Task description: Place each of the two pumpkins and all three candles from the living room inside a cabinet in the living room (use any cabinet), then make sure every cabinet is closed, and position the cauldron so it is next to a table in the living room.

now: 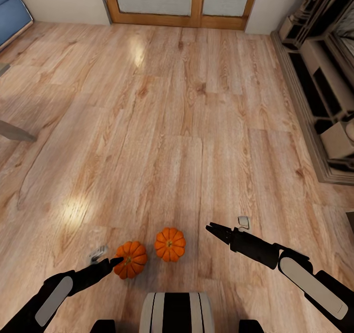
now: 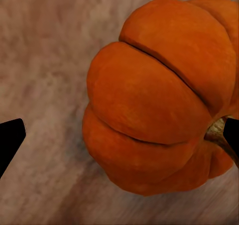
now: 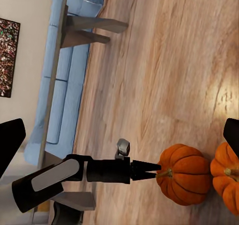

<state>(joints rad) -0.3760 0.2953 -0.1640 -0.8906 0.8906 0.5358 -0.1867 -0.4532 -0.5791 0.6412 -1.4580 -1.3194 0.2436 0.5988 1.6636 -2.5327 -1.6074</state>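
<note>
Two small orange pumpkins sit side by side on the wooden floor point(image 1: 162, 106), directly ahead of the robot's base in the head view. They are near each other with a narrow strip of floor between them. The left pumpkin point(image 1: 131, 259) and the right pumpkin point(image 1: 170, 244) are both squat and round rather than long, so neither has a real long axis; their ribs run from top to underside and each short brownish stem points up toward the head camera.

At the left pumpkin, the left gripper point(image 1: 116, 261) has its tips over the fruit's top, by the stem. In the right wrist view those tips look drawn together to a point right at the stem, yet the left wrist view shows its two dark fingers point(image 2: 10, 140) set wide apart with the pumpkin between them, so I cannot tell its state. The right gripper point(image 1: 211, 227) hovers above bare floor, well apart from the right pumpkin and angled toward it; its fingers look close together in the head view, but the right wrist view shows them spread wide, so I cannot tell there either.

Light planks with strong grain and two glare patches make up the floor. A wood-framed sliding door point(image 1: 182, 1) spans the far wall, a blue sofa point(image 1: 11, 6) sits at far left, and a low shelving unit point(image 1: 322, 87) runs along the right side.
</note>
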